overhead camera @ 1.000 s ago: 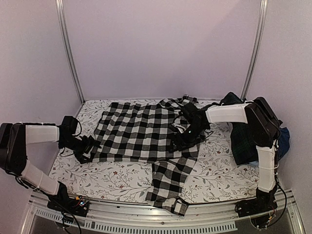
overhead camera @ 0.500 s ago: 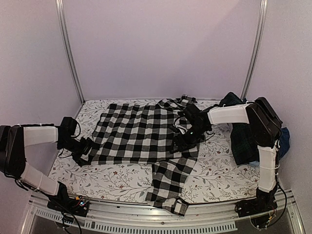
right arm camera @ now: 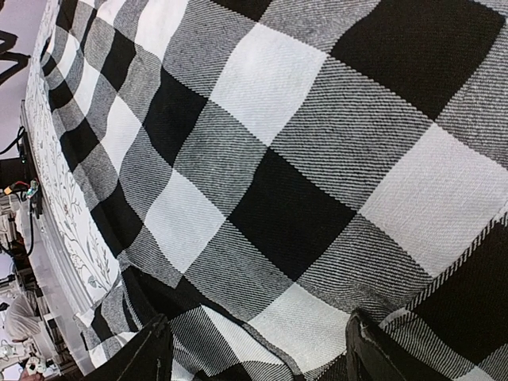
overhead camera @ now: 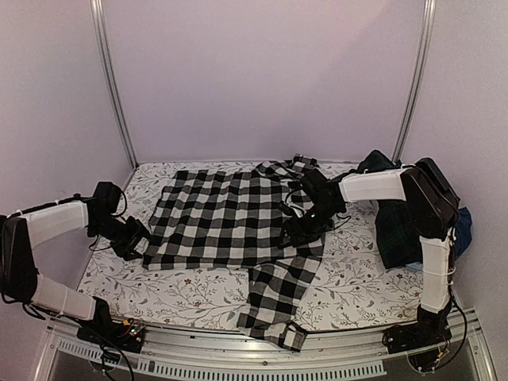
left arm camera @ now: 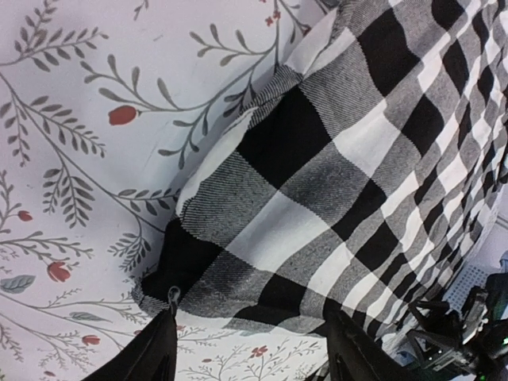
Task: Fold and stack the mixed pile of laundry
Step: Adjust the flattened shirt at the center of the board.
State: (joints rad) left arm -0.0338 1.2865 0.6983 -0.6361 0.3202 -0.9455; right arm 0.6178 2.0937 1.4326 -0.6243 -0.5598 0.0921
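Note:
A black-and-white checked shirt [overhead camera: 222, 214] lies spread flat on the floral table covering [overhead camera: 190, 290], one sleeve [overhead camera: 274, 302] trailing to the front edge. My left gripper [overhead camera: 133, 236] is at the shirt's near-left corner. In the left wrist view that corner [left arm camera: 238, 238] lies just ahead of the open left gripper [left arm camera: 250, 353], whose fingers [left arm camera: 155, 353] straddle it. My right gripper [overhead camera: 302, 226] hovers low over the shirt's right side. The right wrist view shows checked cloth [right arm camera: 286, 198] under the open right gripper [right arm camera: 258, 357], with nothing pinched.
A dark green-navy plaid garment [overhead camera: 397, 230] is heaped at the right edge, with a blue piece [overhead camera: 463, 222] behind the right arm and a dark piece [overhead camera: 373, 161] at the back right. Metal posts [overhead camera: 111, 87] stand at the back corners. The front rail [overhead camera: 238, 363] runs below.
My left arm has swung so its gripper sits slightly further left and back at the shirt corner. The right gripper has hardly moved over the shirt.

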